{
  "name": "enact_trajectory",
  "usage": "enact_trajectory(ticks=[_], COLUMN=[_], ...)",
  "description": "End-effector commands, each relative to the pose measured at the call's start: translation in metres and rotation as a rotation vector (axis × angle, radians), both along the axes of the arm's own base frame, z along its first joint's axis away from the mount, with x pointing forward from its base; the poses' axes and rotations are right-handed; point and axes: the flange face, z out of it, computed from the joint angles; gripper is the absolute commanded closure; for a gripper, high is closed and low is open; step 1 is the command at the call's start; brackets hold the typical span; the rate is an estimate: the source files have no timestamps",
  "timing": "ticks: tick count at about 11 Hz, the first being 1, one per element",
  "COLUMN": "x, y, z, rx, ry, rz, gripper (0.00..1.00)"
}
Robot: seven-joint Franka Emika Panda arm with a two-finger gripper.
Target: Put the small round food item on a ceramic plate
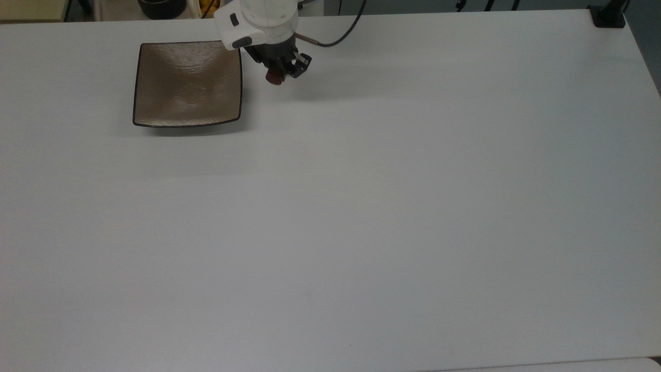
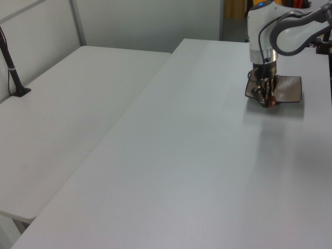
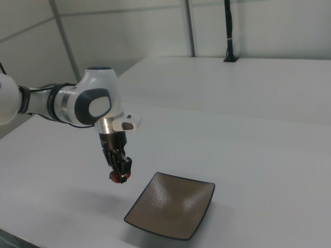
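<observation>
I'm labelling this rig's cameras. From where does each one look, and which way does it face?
Top view: high, looking down on the white table; gripper beside the square tan-brown plate.
Left view: low, along the table toward the plate; white arm and gripper.
Right view: beyond the plate, facing back; gripper holds the small reddish-brown food lump.
All share gripper and plate.
</observation>
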Motion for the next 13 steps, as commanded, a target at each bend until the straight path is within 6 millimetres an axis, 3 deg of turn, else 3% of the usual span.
enact_trajectory(ticks=[1, 3, 4, 5, 6, 11, 13], x=[-0.003, 0.001, 0.004, 0.006, 0.008, 0.007, 0.013], y=[-0.024, -0.061, -0.088, -0.110, -0.118, -0.118, -0.117], z=[0.015, 0.014, 0.015, 0.015, 0.016, 0.016, 0.027], rx=[-0.064, -0.101, -0.097, -0.097, -0.099, -0.098, -0.088], ry=[0.024, 0.018, -0.004, -0.035, -0.054, -0.052, -0.084], rz=[0.236, 0.295, 0.304, 0.280, 0.268, 0.266, 0.242], gripper=[0.77, 0.77, 0.72, 0.18, 0.00, 0.00, 0.00])
